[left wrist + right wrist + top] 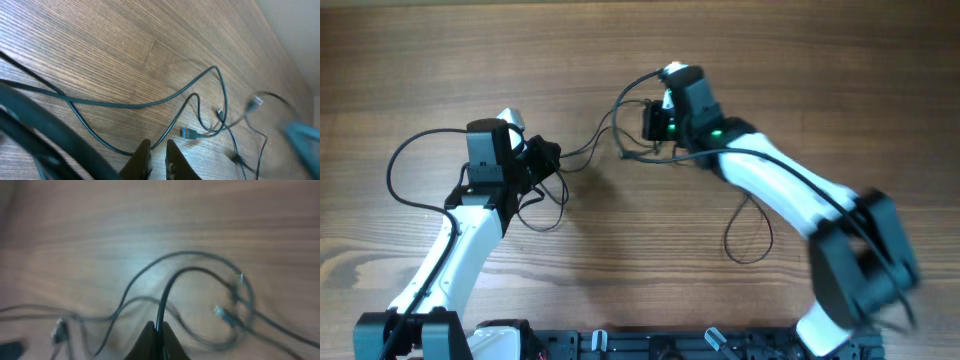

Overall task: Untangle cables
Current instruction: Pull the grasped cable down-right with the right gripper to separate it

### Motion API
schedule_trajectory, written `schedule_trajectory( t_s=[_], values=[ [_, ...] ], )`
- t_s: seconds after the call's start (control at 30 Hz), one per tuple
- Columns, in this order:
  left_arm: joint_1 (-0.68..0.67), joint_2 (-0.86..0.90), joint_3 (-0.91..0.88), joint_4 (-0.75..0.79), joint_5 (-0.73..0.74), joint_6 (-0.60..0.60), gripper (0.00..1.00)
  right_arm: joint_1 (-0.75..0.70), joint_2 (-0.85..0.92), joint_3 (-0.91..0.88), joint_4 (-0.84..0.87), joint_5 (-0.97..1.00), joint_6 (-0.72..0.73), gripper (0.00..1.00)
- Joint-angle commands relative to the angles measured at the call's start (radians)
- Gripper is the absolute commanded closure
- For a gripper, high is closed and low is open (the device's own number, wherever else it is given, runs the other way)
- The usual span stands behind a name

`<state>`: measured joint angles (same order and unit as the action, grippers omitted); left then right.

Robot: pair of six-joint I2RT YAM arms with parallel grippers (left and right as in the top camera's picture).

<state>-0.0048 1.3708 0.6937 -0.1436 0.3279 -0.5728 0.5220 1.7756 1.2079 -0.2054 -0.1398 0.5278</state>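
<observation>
Ahead of the left jaws, cables (pixel 150 103) loop across the tabletop (pixel 100 45), with a blue plug (pixel 187 132) just in front; beyond them the wood lies bare. More loops crowd close ahead of the right jaws. Cord spans the gap between both.

Thin black cables (pixel 588 150) are stretching across the wooden table (pixel 620 50), with the left gripper (pixel 550 159) sitting at their left end and the right gripper (pixel 648 128) hovering at their right end.

The cables (pixel 588 152) lie on the table (pixel 800 60) between left arm (pixel 470 230) and right arm (pixel 770 185).
</observation>
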Motion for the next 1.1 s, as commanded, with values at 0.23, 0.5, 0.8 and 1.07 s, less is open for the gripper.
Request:
schedule_trajectory(
  t_s=[0.23,0.5,0.8,1.07],
  values=[
    [-0.004,0.006,-0.002,0.000,-0.027,0.016,0.92,-0.042,-0.378,0.010,-0.633,0.279,0.145,0.96],
    [-0.004,0.006,-0.002,0.000,-0.027,0.016,0.92,-0.042,-0.371,-0.067,-0.850,0.299,0.452,0.96],
    [-0.004,0.006,-0.002,0.000,-0.027,0.016,0.91,-0.042,-0.361,-0.291,-0.691,0.149,0.453,0.95],
    [-0.004,0.006,-0.002,0.000,-0.027,0.016,0.91,-0.042,-0.359,-0.417,-0.575,0.048,0.452,0.23]
  ],
)
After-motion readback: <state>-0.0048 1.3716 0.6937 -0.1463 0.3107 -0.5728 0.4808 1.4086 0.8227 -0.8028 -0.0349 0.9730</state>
